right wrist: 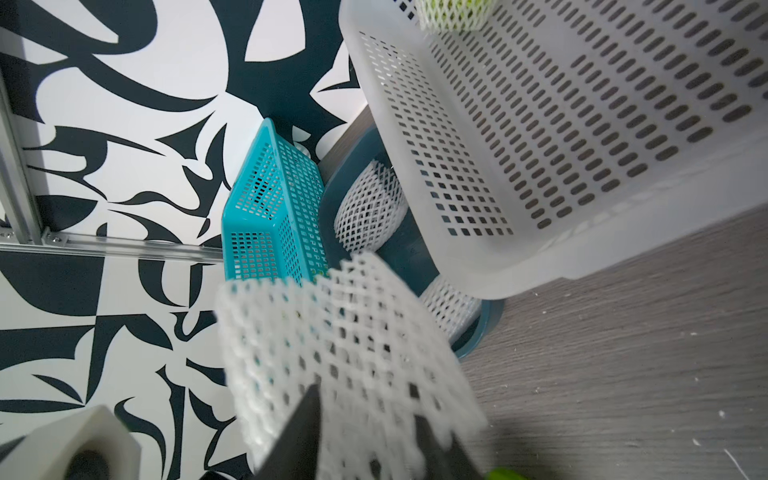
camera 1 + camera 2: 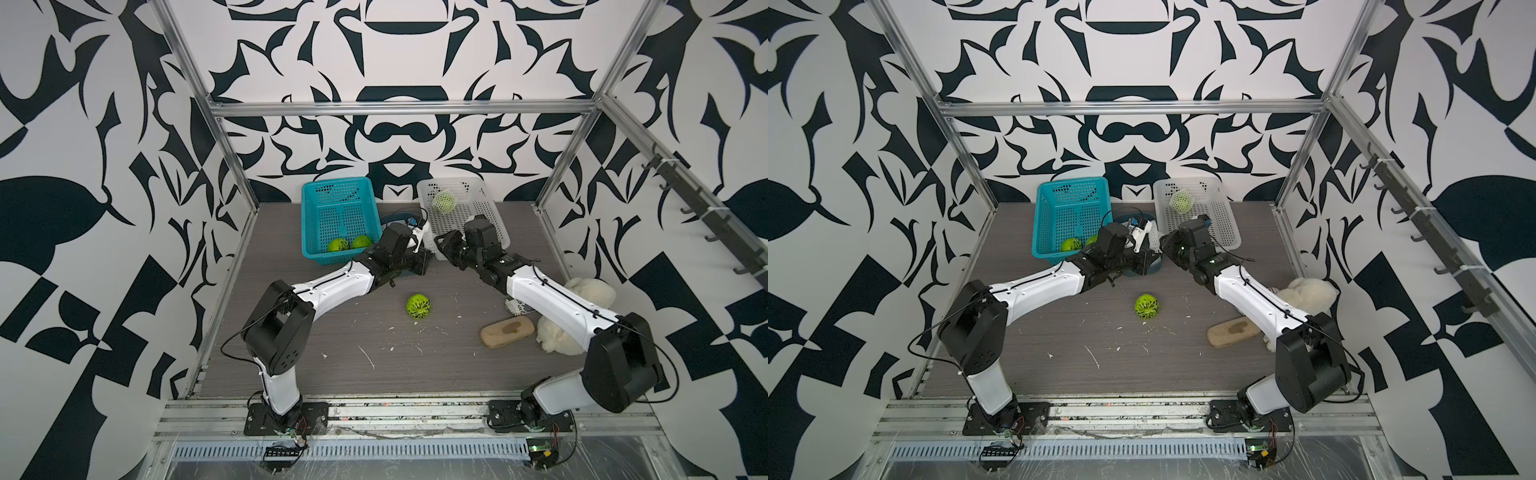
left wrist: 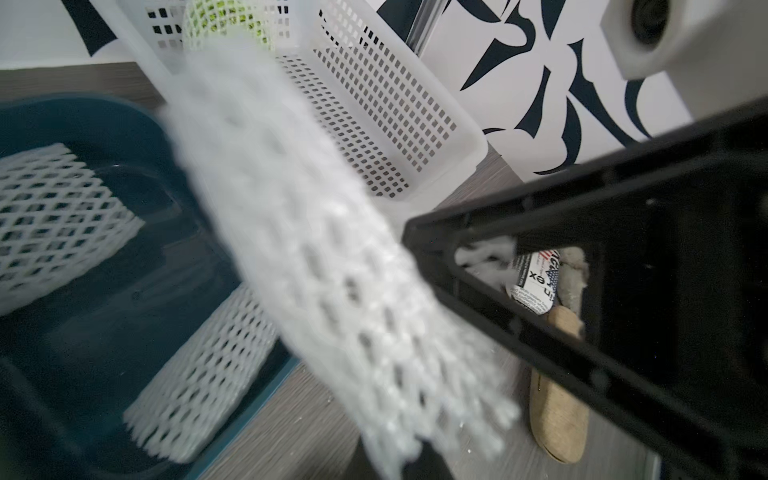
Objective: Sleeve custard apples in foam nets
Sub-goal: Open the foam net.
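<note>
Left pincer (image 2: pixel 420 257) clamps the net (image 3: pixel 332 270), we judge, so the spread right pincer (image 2: pixel 441 243) can back off and fetch the green ball (image 2: pixel 419 306).

left arm (image 2: pixel 332 282): base at lower left in both top views, elbow raised, white forearm slanting up and right toward frame centre.
left gripper (image 2: pixel 422 262): jaws closed on a white foam net (image 3: pixel 311 249); black finger frame fills the right of the left wrist view.
right arm (image 2: pixel 552 299): base at lower right, elbow high, forearm slanting up and left.
right gripper (image 2: pixel 442 245): dark fingers (image 1: pixel 301 436) stand apart, aimed left.
spacing: grippers just beside each other, centre frame.
</note>
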You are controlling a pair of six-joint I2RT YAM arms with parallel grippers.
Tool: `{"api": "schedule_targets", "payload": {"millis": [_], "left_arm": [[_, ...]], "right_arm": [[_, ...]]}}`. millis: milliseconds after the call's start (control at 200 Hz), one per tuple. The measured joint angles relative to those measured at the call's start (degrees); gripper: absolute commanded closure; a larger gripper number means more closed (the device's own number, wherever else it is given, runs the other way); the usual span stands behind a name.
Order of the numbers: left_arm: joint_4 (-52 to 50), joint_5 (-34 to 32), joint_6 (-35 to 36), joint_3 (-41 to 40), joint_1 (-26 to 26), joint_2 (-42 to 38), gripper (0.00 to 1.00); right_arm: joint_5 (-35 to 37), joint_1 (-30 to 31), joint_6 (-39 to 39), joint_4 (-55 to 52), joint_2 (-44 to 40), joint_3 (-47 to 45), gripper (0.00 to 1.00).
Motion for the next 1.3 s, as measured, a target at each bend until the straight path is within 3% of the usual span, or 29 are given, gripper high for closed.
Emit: {"api": "schedule_targets", "payload": {"millis": [315, 465, 635, 955, 1305], "left_arm": [[-1.66, 3.87, -7.69, -0.42, 5.40, -0.22, 1.00], [-4.02, 4.94, -11.10, -2.21, 9.05, -1.97, 1.00], [-8.92, 5.18, -11.34, -2.19, 8.98, -4.79, 1.00], [-20.57, 9.70, -8.63, 1.79, 8.70, -5.38, 1.00], [-26.40, 13.53, -7.41, 5.66, 8.70, -3.52, 1.00]], "right_arm": [[-9.64, -5.95, -8.15, -2.91, -0.39, 0.44, 0.02], [-14.84, -8.09, -15.39, -6.69, -1.25, 1.16, 0.08], [-18.75, -7.43, -25.33, -13.31, -0.57, 5.05, 0.16], [-15.93, -1.51, -43.47, -20.68, 4.17, 10.64, 0.25], [-13.70, 0.31, -51.15, -23.04, 7.69, 11.47, 0.28]]}}
